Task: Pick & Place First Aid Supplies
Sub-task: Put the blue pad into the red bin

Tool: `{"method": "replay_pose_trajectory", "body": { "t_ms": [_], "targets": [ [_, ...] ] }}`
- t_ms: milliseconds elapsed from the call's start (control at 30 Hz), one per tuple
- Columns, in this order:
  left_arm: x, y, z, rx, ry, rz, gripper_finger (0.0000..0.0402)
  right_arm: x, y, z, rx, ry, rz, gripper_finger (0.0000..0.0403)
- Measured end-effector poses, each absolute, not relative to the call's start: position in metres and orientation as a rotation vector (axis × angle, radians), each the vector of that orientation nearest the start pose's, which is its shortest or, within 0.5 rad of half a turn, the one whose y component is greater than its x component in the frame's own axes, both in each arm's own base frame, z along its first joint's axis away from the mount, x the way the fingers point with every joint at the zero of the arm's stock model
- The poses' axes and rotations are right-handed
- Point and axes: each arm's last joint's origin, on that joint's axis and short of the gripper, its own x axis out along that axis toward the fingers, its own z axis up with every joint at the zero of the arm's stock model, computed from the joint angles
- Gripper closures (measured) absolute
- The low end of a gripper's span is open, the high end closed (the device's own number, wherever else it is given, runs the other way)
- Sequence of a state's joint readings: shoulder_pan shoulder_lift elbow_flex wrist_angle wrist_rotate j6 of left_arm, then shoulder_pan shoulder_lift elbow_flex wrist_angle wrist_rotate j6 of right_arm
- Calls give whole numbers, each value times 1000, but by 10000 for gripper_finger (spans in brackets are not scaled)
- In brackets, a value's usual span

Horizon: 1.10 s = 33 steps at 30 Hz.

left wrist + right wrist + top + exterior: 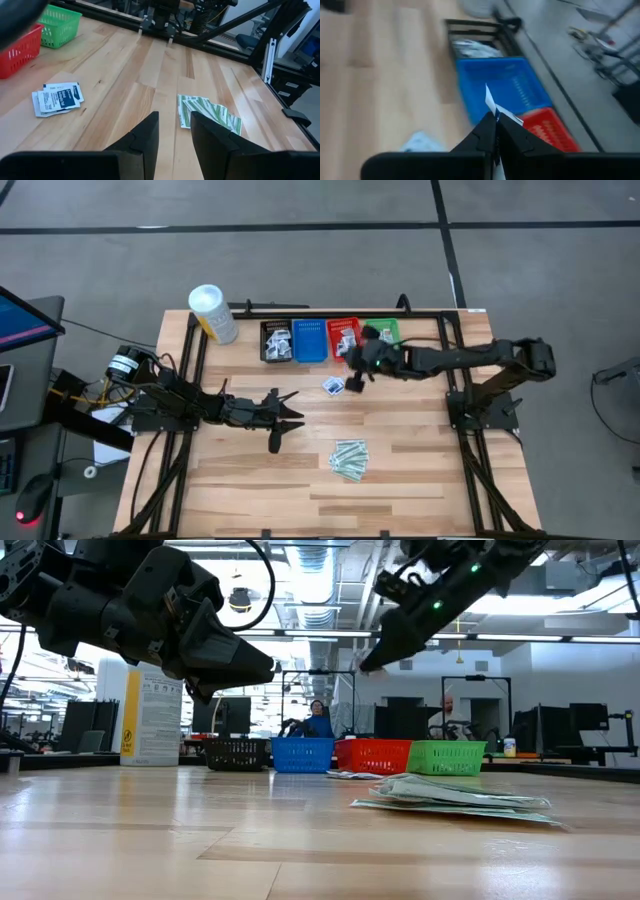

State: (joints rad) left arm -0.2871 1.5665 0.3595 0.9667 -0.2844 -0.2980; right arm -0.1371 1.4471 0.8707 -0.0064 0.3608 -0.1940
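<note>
High view: my right pincer point(353, 383), clamped on a white packet point(491, 104), hovers mid-frame; black basket point(276, 340) holds some, green strips point(350, 459) remain on the table point(420, 470)

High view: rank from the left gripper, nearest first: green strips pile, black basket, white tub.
From the left gripper:
1. Green strips pile, toward the table's front right.
2. Black basket, back row, left end.
3. White tub, back-left corner.

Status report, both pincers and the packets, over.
Right pincer shut on a white packet, over the baskets. Left pincer open, empty, mid-table. Nothing in the way.
</note>
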Motion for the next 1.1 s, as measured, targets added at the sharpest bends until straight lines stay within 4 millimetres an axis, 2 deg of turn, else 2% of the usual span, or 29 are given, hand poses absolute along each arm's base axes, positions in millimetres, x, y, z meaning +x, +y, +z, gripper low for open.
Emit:
{"method": "replay_pose_trajectory", "body": {
  "t_ms": [133, 300, 667, 767, 900, 1100],
  "targets": [
    [247, -64, 137, -233, 229, 32, 289, 300, -77, 234, -218, 573, -520, 393],
    [247, -65, 137, -236, 227, 30, 289, 304, -98, 219, -198, 606, -577, 381],
    [247, -65, 137, -250, 228, 31, 289, 315, -114, 184, -207, 678, -663, 277],
    [247, -65, 137, -251, 227, 31, 289, 315, -114, 183, -229, 694, -725, 252],
    [247, -65, 137, -250, 227, 31, 289, 317, -103, 187, -242, 682, -704, 234],
    [247, -65, 137, -250, 228, 31, 289, 327, -65, 188, -226, 646, -436, 233]
  ]
}}
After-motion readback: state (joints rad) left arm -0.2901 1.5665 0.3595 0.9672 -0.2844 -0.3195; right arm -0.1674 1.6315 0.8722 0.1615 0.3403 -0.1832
